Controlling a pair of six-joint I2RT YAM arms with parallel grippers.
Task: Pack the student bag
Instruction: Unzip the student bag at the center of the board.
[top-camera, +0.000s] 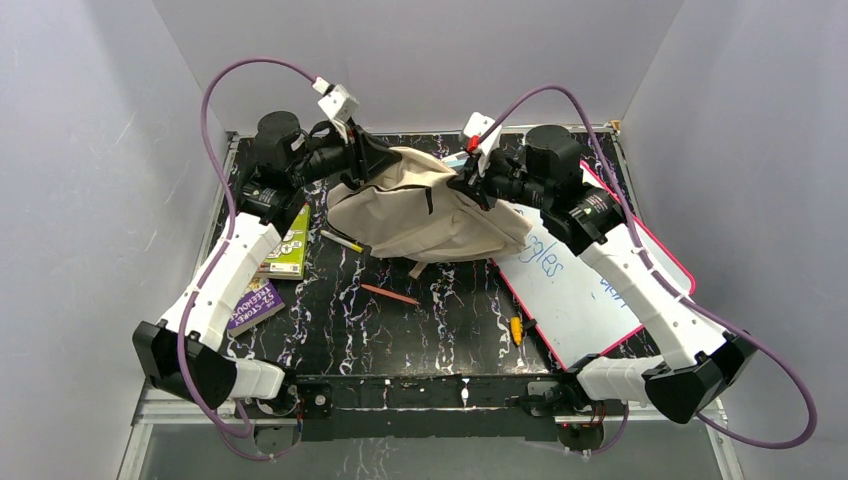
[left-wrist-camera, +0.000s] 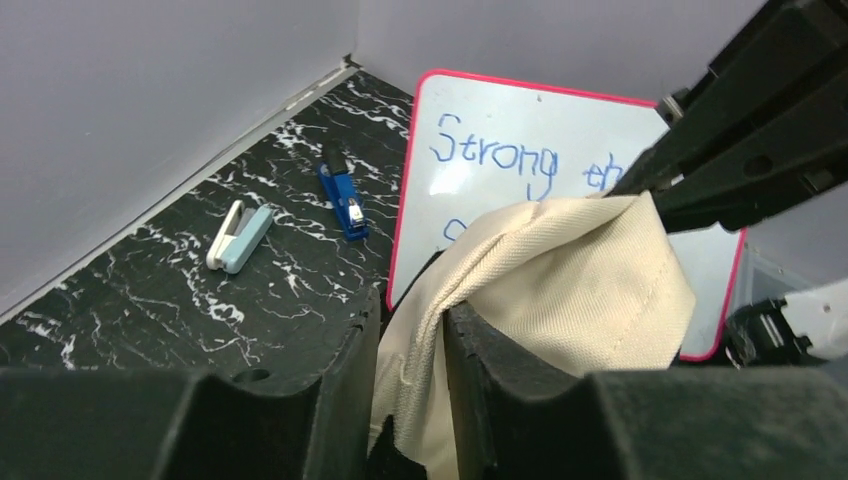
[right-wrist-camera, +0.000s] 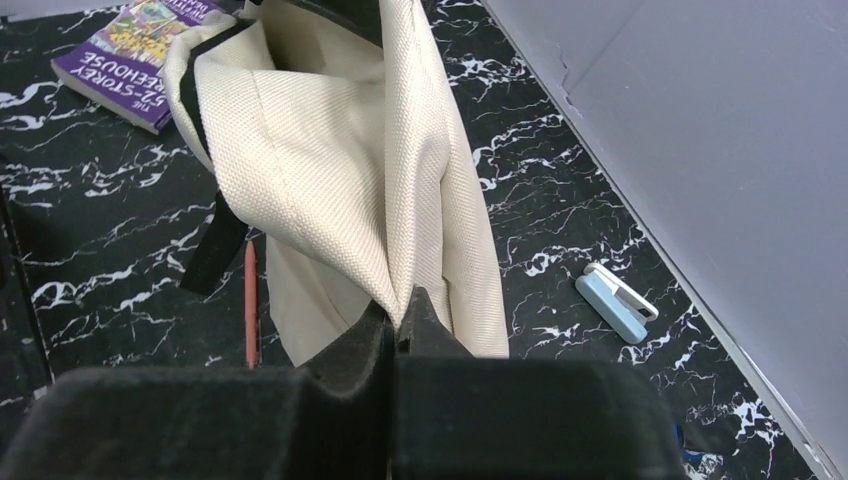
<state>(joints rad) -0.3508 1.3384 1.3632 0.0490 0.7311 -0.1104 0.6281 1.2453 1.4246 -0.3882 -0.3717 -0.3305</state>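
Note:
The cream student bag (top-camera: 430, 215) hangs lifted between my two grippers over the back middle of the table. My left gripper (top-camera: 372, 157) is slightly open around its left top edge; the fabric (left-wrist-camera: 560, 290) runs up between the black fingers (left-wrist-camera: 340, 360). My right gripper (top-camera: 466, 182) is shut on the right top edge, pinching a fold of fabric (right-wrist-camera: 330, 160) at the fingertips (right-wrist-camera: 405, 318). A black strap (right-wrist-camera: 215, 240) hangs from the bag. The bag's opening is not clearly visible.
A pink-framed whiteboard (top-camera: 590, 290) lies at right under the right arm. A purple book (top-camera: 255, 305) and green book (top-camera: 290, 250) lie at left. A red pencil (top-camera: 390, 293), yellow item (top-camera: 516, 328), blue stapler (left-wrist-camera: 343, 200) and light blue stapler (left-wrist-camera: 240, 236) lie around.

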